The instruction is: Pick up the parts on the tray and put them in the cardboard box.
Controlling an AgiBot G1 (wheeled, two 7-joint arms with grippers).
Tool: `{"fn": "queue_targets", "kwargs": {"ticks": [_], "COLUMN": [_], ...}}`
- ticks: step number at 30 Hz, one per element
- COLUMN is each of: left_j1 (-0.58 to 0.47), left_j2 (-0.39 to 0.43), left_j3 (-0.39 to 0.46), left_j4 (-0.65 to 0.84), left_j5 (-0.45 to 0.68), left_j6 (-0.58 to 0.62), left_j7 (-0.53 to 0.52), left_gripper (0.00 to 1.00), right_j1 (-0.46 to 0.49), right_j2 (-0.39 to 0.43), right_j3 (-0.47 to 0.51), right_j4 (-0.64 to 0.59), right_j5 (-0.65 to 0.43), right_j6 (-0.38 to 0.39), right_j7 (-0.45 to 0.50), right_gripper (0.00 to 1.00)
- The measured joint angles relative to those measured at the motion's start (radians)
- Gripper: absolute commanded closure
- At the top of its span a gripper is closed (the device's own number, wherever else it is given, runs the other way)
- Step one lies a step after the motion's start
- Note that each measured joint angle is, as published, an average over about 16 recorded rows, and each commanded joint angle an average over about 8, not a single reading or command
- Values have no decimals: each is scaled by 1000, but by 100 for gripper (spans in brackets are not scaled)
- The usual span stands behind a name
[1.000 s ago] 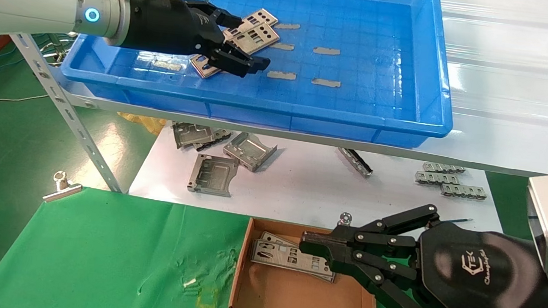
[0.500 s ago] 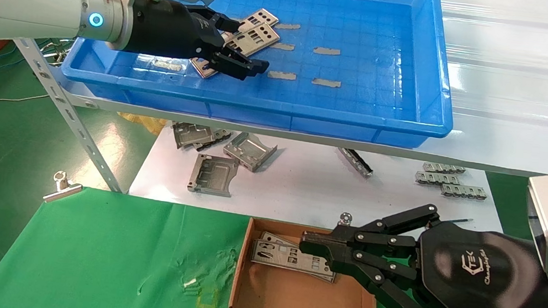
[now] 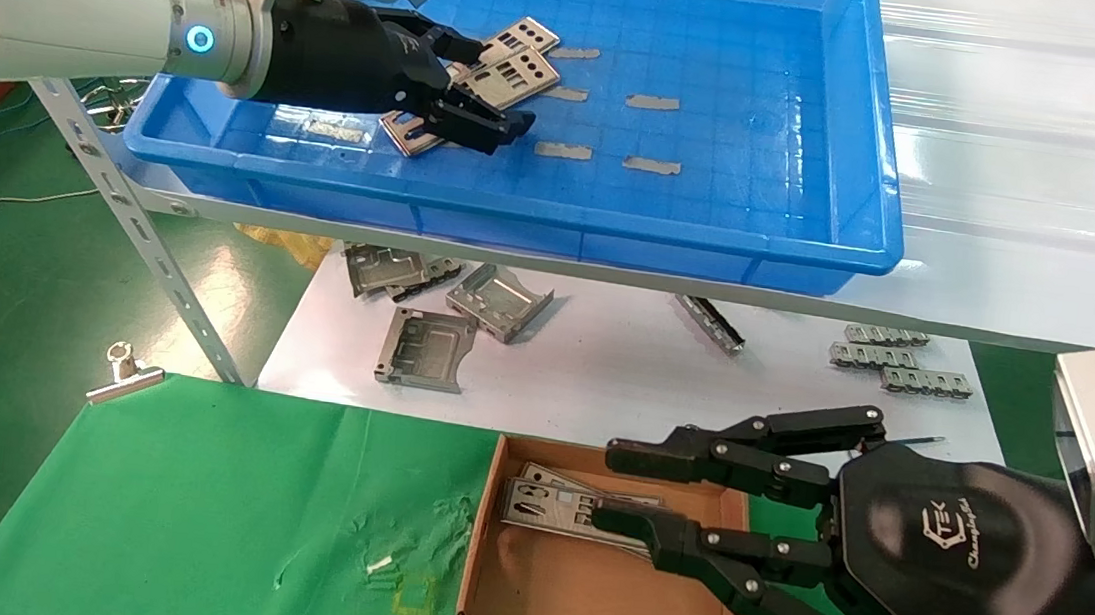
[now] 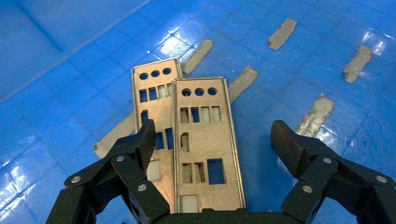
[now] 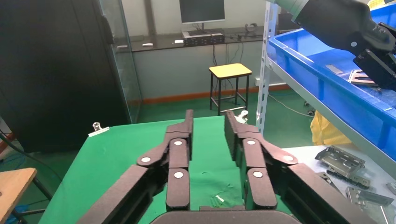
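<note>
Two grippers at work over a parts tray (image 3: 866, 127) and a cardboard box (image 3: 599, 604).

The left gripper (image 3: 500, 127) hangs at the tray's left end, fingers spread wide astride two overlapping parts (image 4: 205, 140), gripping neither. Near the camera, the right gripper (image 3: 626, 486) sits over the box's far right corner, fingers parted, holding nothing; more punched plates (image 3: 549, 504) lie flat in the box's far half on the green cloth (image 3: 186, 514).
</note>
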Motion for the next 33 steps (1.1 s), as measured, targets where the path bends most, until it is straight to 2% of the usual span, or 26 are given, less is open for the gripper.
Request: {"fn": "queue_targets", "kwargs": {"ticks": [33], "left_j1": [3], "left_j2": [-8], "left_j3": [16], "left_j4": [-2], "left_j5": [-12], "left_j6": [-14], "left_j7": [-4], "left_gripper": [100], "right_j1": [0], "right_j2": [0], "right_j3": [0], "right_j4": [0], "right_j5": [0], "right_j6": [0], "right_j7": [0], "right_gripper": [0]}}
